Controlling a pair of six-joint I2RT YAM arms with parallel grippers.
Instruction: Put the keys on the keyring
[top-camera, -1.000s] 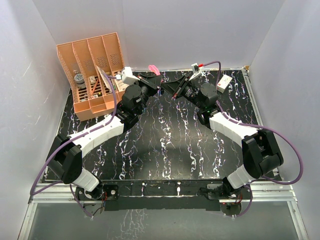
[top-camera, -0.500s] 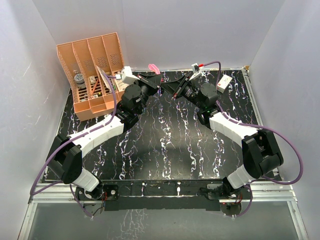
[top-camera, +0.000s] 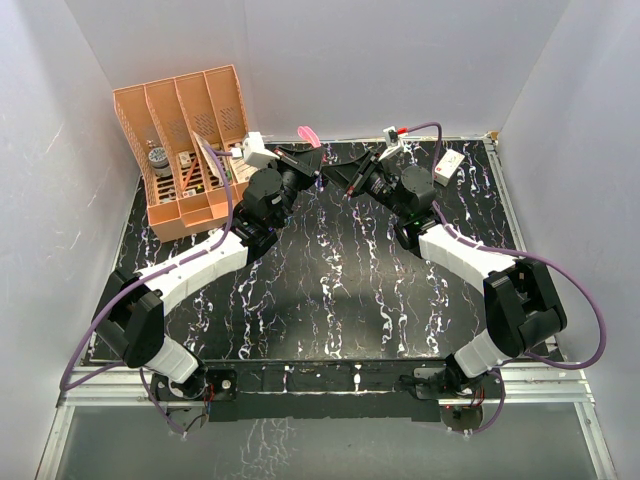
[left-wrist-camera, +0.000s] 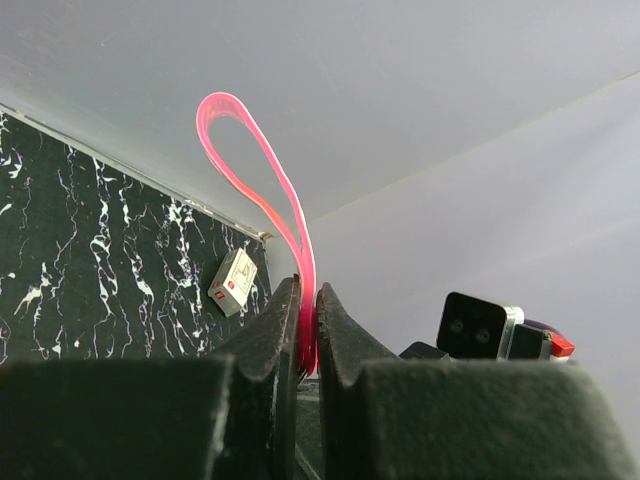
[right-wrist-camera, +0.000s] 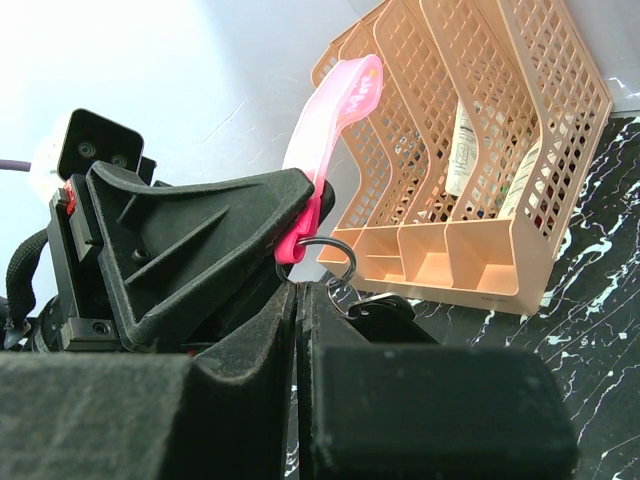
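At the near edge of the black table (top-camera: 330, 290) with white streaks, the two arms are bolted side by side. The left arm (top-camera: 195, 265) reaches up and to the right. The right arm (top-camera: 465, 255) reaches up and to the left. Their ends nearly meet over the far middle of the table.

The left gripper (left-wrist-camera: 308, 300) has its two black fingers squeezed tight on the keyring (right-wrist-camera: 335, 105). It pinches the pink strap low down, near the strap's end. The rest of the strap stands up above the fingers in a tall, thin loop and bends over at the top.

Just below the pinch, a small dark ring (right-wrist-camera: 349, 256) hangs from the pink end. A little dark bit sits beside the ring. It is too small to tell if it is one of the keys.

The right gripper (right-wrist-camera: 297, 295) has its fingers pressed together. Its tips point at the dark ring and sit just beside it. I cannot tell if something tiny is caught between them, or if the tips touch the ring.

Farther back on the left stands an orange basket rack (right-wrist-camera: 480, 262) with holes in its walls and a few things in its slots. Far back on the right, a small white box (top-camera: 450, 164) lies on the table near the wall.
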